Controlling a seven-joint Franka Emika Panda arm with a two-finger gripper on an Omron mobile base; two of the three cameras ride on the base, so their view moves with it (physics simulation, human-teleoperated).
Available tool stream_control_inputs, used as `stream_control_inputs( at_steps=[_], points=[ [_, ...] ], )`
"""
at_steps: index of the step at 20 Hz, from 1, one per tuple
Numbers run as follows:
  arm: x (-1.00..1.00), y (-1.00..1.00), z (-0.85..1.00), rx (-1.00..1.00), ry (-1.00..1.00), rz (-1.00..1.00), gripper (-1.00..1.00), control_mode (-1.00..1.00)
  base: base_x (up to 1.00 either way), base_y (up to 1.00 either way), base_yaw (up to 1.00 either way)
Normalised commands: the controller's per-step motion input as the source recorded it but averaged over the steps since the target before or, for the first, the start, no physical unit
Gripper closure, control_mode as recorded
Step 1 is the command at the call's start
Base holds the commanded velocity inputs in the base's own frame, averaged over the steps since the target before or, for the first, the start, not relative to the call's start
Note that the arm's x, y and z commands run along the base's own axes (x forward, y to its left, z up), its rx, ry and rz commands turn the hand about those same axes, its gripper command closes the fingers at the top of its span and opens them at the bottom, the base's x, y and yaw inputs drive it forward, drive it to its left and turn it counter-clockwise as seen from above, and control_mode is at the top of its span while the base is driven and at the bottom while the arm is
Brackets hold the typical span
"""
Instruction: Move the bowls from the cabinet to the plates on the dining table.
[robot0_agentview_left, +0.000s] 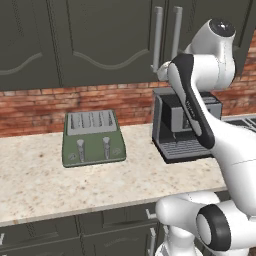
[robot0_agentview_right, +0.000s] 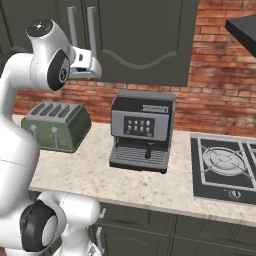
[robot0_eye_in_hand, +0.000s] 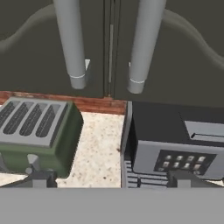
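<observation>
Bowls nowhere on show — presumably behind the shut doors of the cabinet (robot0_agentview_left: 100, 40), so still to be fetched. Cabinet doors closed flush, meeting at a narrow seam; contents hidden, so which shelf holds what cannot be told.

Two long silver bar handles (robot0_eye_in_hand: 74, 43) flank that seam, hanging side by side just above the brick strip. Seen close in the hand view, dead ahead, one to each side of the seam. Likely reason for the pose: lined up to take one handle and swing a door open before any bowl can be reached.

Gripper (robot0_agentview_right: 92, 67) raised to the height of the handles' lower ends, just in front of the cabinet. Jaws spread wide, nothing between them, touching neither handle as far as can be told.

Below the cabinet, on the speckled tabletop (robot0_agentview_left: 40, 185): green toaster (robot0_agentview_left: 93, 137) under the left-hand door, slots empty; grey coffee machine (robot0_agentview_right: 142, 130) under the right-hand door, drip tray bare. Hob (robot0_agentview_right: 225, 167) further right of the coffee machine, off from the cabinet's edge, nothing on it.

Judged stage: very start — door not yet opened, no bowl moved. Next move calls for shifting sideways onto one handle rather than the seam, closing squarely on the bar, then pulling along the door's arc to avoid slipping off.
</observation>
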Motion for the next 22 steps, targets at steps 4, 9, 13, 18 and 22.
stream_control_inputs(
  at_steps=[4, 9, 13, 18, 22],
  points=[
    [0.06, -0.15, 0.23, 0.0, -0.02, 0.0, -1.0, -1.0, 0.0, 0.0, 0.0],
    [0.06, -0.06, 0.16, 0.0, -0.1, 0.0, -1.0, -1.0, 0.0, 0.0, 0.0],
    [0.05, -0.02, 0.16, 0.0, -0.16, 0.0, -1.0, -1.0, 0.0, 0.0, 0.0],
    [0.1, -0.04, 0.1, 0.0, -0.13, 0.0, -1.0, -1.0, 0.0, 0.0, 0.0],
    [0.27, -0.04, 0.05, 0.02, -0.01, 0.0, -1.0, -1.0, 0.0, 0.0, 0.0]
  ],
)
